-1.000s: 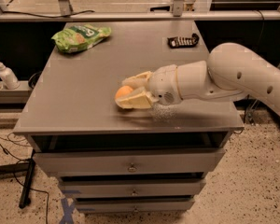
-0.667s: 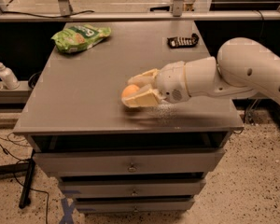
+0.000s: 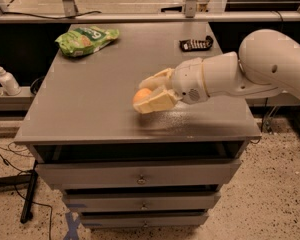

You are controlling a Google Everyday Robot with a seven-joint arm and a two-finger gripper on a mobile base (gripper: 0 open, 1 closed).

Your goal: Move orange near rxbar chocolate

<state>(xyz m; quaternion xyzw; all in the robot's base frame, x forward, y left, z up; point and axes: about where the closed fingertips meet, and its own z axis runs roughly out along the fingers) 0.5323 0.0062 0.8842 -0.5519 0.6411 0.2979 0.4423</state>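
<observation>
The orange (image 3: 141, 95) is a small round orange fruit held between the cream fingers of my gripper (image 3: 149, 94), just above the grey table top (image 3: 90, 94) near its front middle. The gripper is shut on the fruit, which shows only partly between the fingers. The rxbar chocolate (image 3: 196, 44) is a flat dark wrapper with pale lettering lying at the table's back right, well beyond the gripper. My white arm (image 3: 250, 71) reaches in from the right.
A green snack bag (image 3: 86, 39) lies at the back left of the table. Drawers sit below the front edge (image 3: 140, 180). A white pump bottle (image 3: 6, 79) stands on a low shelf at left. A rail runs behind the table.
My gripper has moved a little to the right and back with the orange in it. The bar and the green bag have not moved.
</observation>
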